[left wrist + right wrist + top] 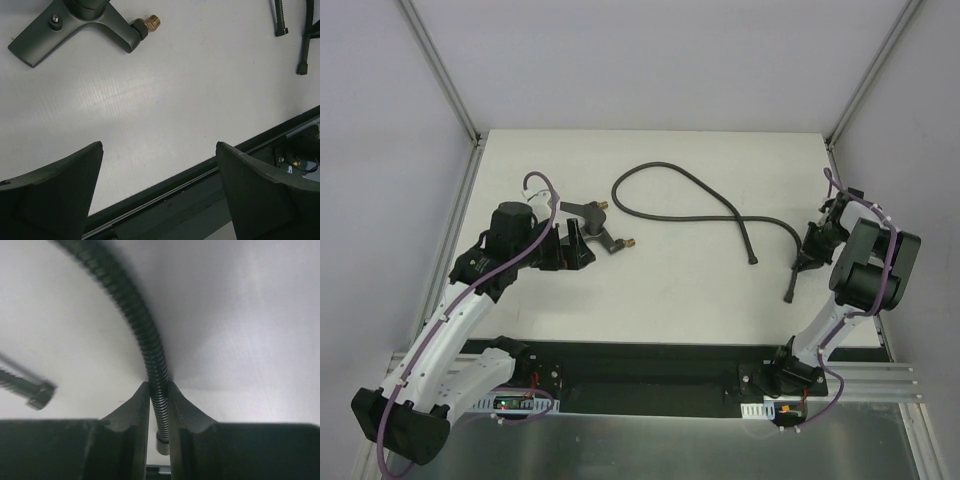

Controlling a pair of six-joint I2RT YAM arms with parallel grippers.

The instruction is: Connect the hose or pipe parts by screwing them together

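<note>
A long dark-grey ribbed hose [690, 180] snakes across the white table from the middle to the right. My right gripper [809, 252] is shut on the hose [140, 325] a short way from its end connector [162, 445], which sticks out past the jaws toward the table's front edge. The hose's other end [36, 393] rests on the table to the left. The black T-shaped fitting [592, 222] with brass tips lies left of centre. My left gripper [570, 250] stands open and empty just near of it. In the left wrist view the fitting [75, 25] lies beyond the open gripper [160, 150].
The table's dark front rail [200, 175] runs right under the left fingers [55, 195]. Both hose ends [280, 20] show at the top right of the left wrist view. Grey walls and metal frame posts [445, 80] enclose the table.
</note>
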